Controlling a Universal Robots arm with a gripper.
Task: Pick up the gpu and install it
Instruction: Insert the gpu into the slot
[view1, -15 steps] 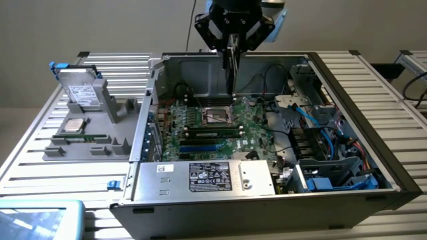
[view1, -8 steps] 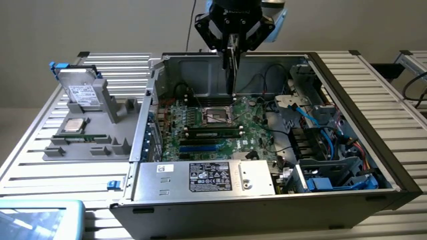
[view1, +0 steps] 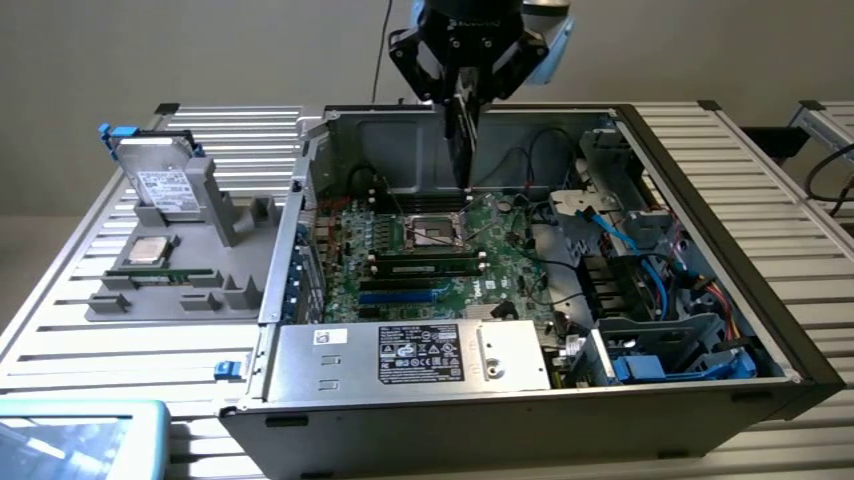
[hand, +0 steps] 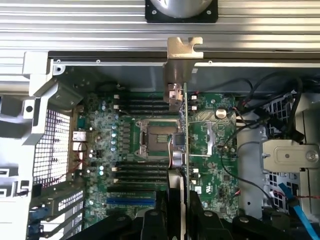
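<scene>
We saw a slatted metal surface carrying an open computer case that lay on its side, so that the main board faced up and could be reached from above. The power supply sat along the near wall of the case. A grey parts tray stood just beside the case on the exterior view's left, and a hard drive stood upright in it.

Above the far part of the board hung the tool, and its jaws were closed narrowly on the graphics card. It held the card by one edge so that the card hung straight down, thin side toward the cameras. We judged this was meant to keep the card's lower edge free to enter a slot. The card was inside the case opening, over the area next to the processor socket. Whether its lower edge touched the board we could not tell, probably not. In the wrist view the card's silver bracket pointed toward the case's far wall, not the rear wall, where such brackets fasten.
</scene>
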